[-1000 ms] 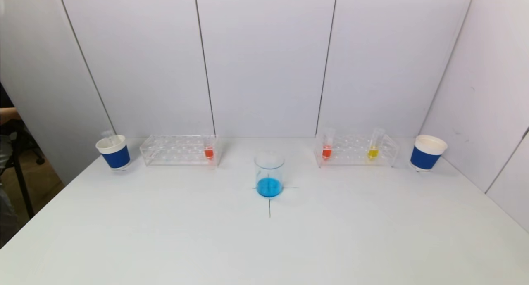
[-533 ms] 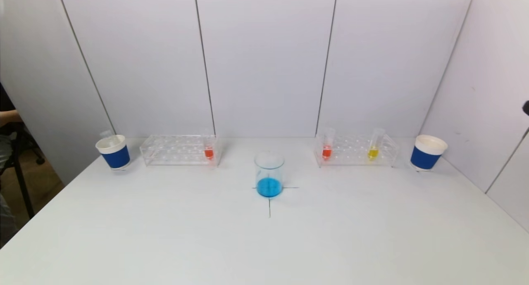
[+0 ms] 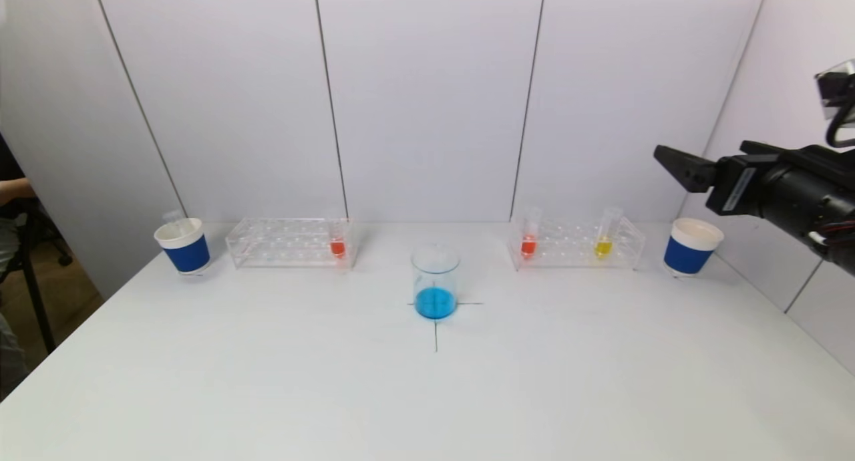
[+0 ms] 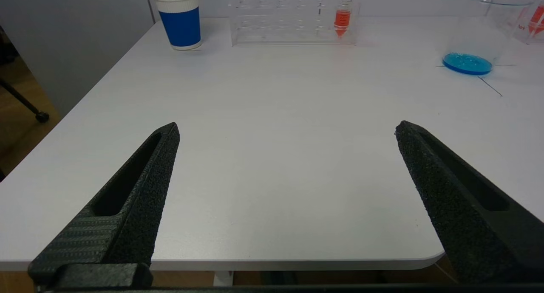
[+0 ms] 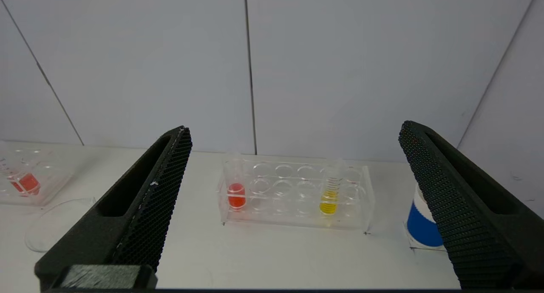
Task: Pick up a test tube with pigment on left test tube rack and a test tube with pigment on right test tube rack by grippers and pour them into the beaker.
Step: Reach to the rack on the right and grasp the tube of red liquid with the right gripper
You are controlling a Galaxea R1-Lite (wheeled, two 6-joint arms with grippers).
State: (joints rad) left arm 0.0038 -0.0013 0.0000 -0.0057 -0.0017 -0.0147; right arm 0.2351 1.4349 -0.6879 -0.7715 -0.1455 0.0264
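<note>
Right wrist view: the right gripper (image 5: 295,131) is being held with its jaws spread wide and nothing between them, raised above the table's right side and pointed toward the right test tube rack (image 5: 293,195). Two filled tubes are being carried upright in that rack: a red test tube (image 5: 236,193) at the end nearest the beaker and a yellow test tube (image 5: 330,192) toward the blue cup (image 5: 421,227). For a clean pick, one tube should be chosen, the jaws lined up on either side of its bare upper part, and the closing done only once the neighbouring holes are cleared.

From the left wrist view, the left gripper (image 4: 287,131) is likewise being held wide and empty, low over the table's near left edge, well apart from the left test tube rack (image 4: 293,25), where an orange-red test tube (image 4: 342,17) is being held upright at the end toward the centre.

At the middle of the table (image 3: 267,381), the beaker (image 3: 435,278) is being kept on its cross mark with blue liquid in the bottom. Both tubes should be lifted straight up before any tilting.
</note>
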